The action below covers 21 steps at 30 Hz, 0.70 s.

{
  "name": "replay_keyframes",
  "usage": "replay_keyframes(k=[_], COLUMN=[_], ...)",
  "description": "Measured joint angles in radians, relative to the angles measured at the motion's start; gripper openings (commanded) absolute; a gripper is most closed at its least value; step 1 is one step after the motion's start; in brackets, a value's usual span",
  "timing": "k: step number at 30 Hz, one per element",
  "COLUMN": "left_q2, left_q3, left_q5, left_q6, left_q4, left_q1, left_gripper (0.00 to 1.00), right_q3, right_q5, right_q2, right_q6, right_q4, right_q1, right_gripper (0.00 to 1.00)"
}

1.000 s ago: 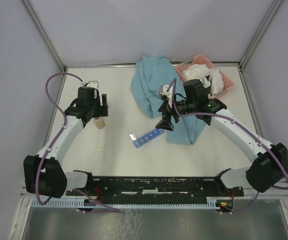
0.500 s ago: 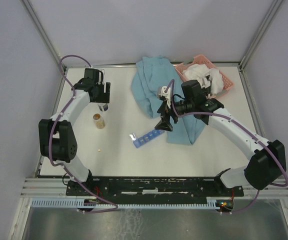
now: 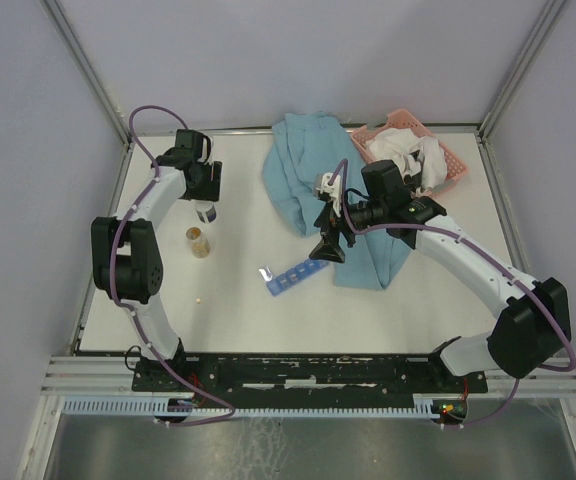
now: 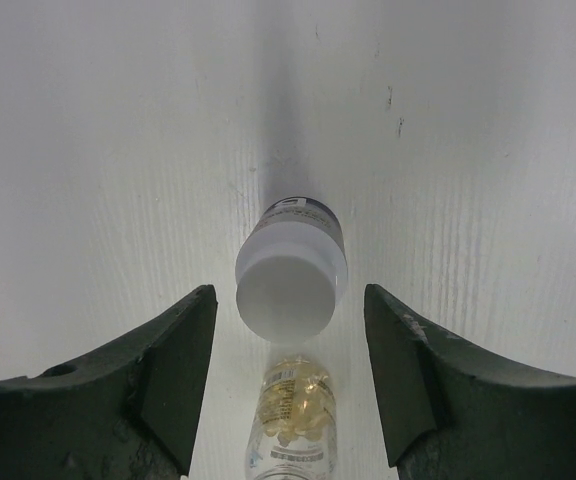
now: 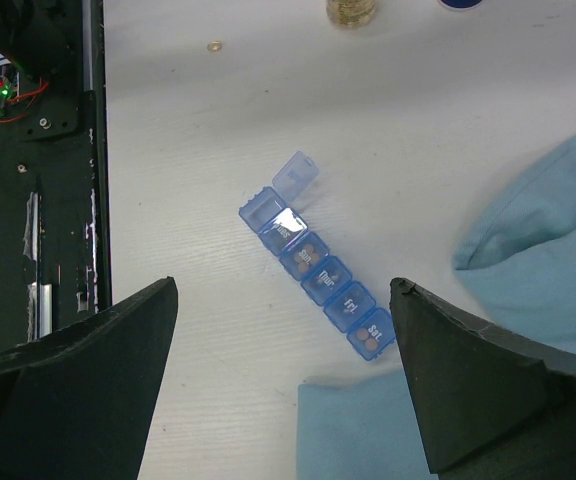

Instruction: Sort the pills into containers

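— So, where's the loose pill (image 3: 201,299)?
— Nearer than the organiser strip (image 3: 293,277), off to its left. Tan pills (image 5: 370,343) show inside some compartments, and one end lid stands open.
— And the grippers?
— The right gripper (image 5: 283,295) hangs over the strip, jaws wide and empty. The left gripper (image 4: 288,300), far left beyond the strip, straddles a white-capped bottle (image 4: 290,285), jaws apart, not touching it.
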State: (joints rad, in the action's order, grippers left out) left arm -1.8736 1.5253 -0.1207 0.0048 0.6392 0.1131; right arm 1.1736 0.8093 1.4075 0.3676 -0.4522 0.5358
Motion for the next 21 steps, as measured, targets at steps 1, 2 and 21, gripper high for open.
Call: replay_keyframes(k=[1,2,21], left_q2=[-0.006,-0.012,-0.048], left_q3=[0.007,0.010,0.015], left_q5=[0.000,0.000,0.038], left_q6=[0.000,0.000,0.000], left_q4=[0.000,0.000,0.018], left_q1=[-0.001,-0.002,-0.020], left_gripper=[0.65,0.64,0.47], right_q3=[0.000,0.000,0.000], right_q5=[0.000,0.000,0.002], right_q2=[0.000,0.000,0.002], right_q6=[0.000,0.000,0.000], right_q4=[0.000,0.000,0.000], right_q1=[0.000,0.000,-0.002], right_gripper=[0.95,0.95,0.95])
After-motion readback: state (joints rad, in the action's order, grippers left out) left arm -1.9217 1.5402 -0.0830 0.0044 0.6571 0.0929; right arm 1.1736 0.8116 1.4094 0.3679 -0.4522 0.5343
